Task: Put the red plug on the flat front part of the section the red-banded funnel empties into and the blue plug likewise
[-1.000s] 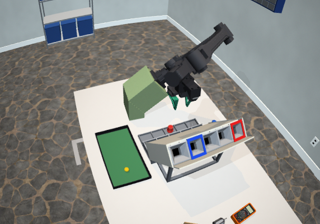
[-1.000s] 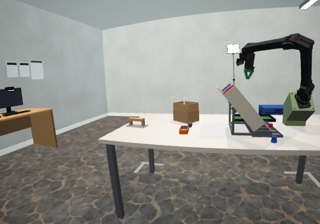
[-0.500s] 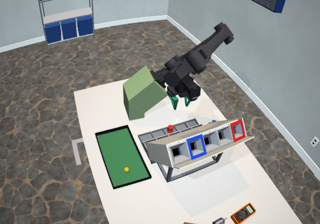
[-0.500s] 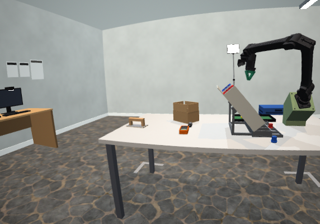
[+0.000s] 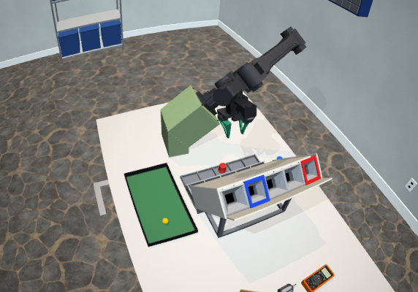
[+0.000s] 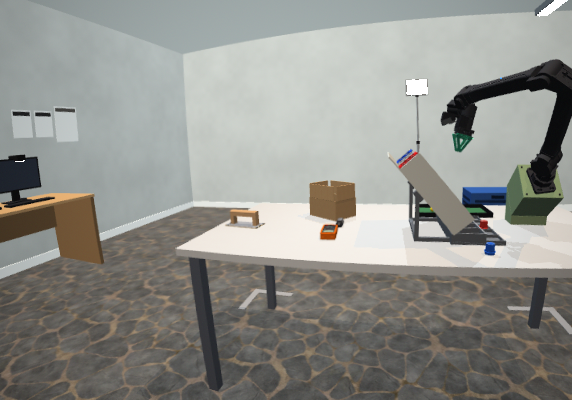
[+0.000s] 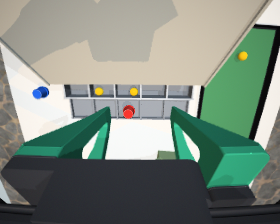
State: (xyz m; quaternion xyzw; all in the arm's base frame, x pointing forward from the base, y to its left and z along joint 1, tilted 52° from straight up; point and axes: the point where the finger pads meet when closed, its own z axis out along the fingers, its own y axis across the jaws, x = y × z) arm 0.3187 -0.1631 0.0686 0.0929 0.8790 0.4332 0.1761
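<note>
My gripper (image 5: 234, 128) (image 6: 462, 143) (image 7: 140, 112) is open and empty. It hangs high above the table behind the funnel rack, looking down at the sections. The blue-banded funnel (image 5: 256, 190) and the red-banded funnel (image 5: 310, 170) sit in the rack's upper row, above the slanted cover (image 5: 252, 171) (image 6: 440, 195) (image 7: 132, 40). The red plug (image 5: 222, 167) (image 6: 483, 224) (image 7: 128, 111) stands on the flat front part of the middle section. The blue plug (image 5: 279, 158) (image 6: 490, 249) (image 7: 40, 92) stands on the table beside the rack. Two yellow marbles (image 7: 99, 91) (image 7: 134, 91) lie in neighbouring sections, one right behind the red plug.
A green tray (image 5: 153, 197) (image 7: 232, 95) holds one yellow marble (image 5: 165, 220) (image 7: 243, 56). The arm's green base box (image 5: 186, 122) (image 6: 530, 197) stands behind it. An orange multimeter (image 5: 317, 278) (image 6: 328, 231), a cardboard box (image 6: 332, 200) and a wooden block (image 6: 244, 216) lie at the table's far end.
</note>
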